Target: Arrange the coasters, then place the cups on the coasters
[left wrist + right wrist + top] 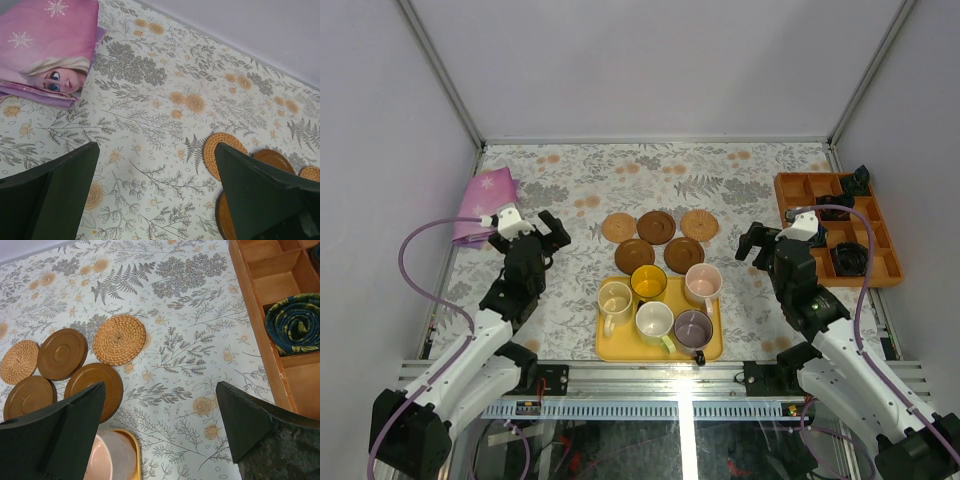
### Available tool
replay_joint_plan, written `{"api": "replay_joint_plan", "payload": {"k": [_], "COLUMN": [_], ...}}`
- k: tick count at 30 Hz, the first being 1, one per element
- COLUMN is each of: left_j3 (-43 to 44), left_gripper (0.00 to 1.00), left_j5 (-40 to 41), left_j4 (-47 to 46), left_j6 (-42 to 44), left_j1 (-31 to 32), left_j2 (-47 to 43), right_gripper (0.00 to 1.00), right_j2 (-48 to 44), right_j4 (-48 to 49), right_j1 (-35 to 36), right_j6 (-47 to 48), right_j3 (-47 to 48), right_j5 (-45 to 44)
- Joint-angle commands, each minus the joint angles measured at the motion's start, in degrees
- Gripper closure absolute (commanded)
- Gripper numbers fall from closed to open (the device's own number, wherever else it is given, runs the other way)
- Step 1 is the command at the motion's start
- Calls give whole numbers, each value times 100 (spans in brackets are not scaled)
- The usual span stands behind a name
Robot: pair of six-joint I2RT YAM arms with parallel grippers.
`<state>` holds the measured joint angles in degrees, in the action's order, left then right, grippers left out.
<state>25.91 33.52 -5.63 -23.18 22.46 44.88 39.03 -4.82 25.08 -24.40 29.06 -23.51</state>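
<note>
Bench: it has a flowery cover on top.
Coasters: five round ones lie flat in the middle of the bench, close together in two rows.
Back row: a light woven coaster, a dark brown one, then another light woven one.
Front row: two brown ones, just behind the yellow tray.
Yellow tray: it sits at the middle of the near edge and holds all five cups.
Cups: they stand upright with nothing inside. None is on a coaster.
Yellow cup: at the back of the tray.
Pink cup: at the back right corner of the tray.
Cream cup: on the left side of the tray.
Pale green cup: in the middle of the tray.
Purple cup: at the front right of the tray.
Left fingers: wide open, holding nothing, near the left edge, between the pink cloth and the coasters.
Right fingers: wide open, holding nothing, between the coasters and the orange tray.
Orange tray: by the right edge. It has many little boxes, and several hold rolled dark cloths.
</note>
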Motion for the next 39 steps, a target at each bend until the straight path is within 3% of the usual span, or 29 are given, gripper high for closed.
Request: {"api": "replay_joint_plan", "payload": {"k": [1,11,16,22,28,29,30,31,35,39], "left_j3": [95,93,157,309,510,543,594,627,835,1448], "left_gripper": [0,0,0,0,2,5,9,14,28,30], "left_j5": [190,259,326,687,988,1016,1064,1132,1269,1306], "left_j4": [-219,-208,-442,-260,63,50,43,29,-149,26], "left_j6": [26,-19,-48,-636,-536,-478,-443,-446,-448,-274], "left_j1": [21,16,11,13,9,12,16,9,16,10], "left_j2": [171,119,242,582,726,755,791,851,1270,2105], "right_gripper": [1,0,11,29,59,66,90,99,100,100], "right_j2": [14,139,382,651,1401,1581,1779,2005,3170,4164], "right_j4": [206,143,14,-86,130,211,314,418,595,246], "right_j1": [31,26,31,27,29,25,21,9,-244,-877], "right_j6": [103,183,238,329,491,516,574,645,1024,663], "right_j3": [47,158,380,733,1263,1369,1518,1697,2814,3979], "right_j5": [-198,-175,-116,-230,-249,-255,-274,-329,-139,879]}}
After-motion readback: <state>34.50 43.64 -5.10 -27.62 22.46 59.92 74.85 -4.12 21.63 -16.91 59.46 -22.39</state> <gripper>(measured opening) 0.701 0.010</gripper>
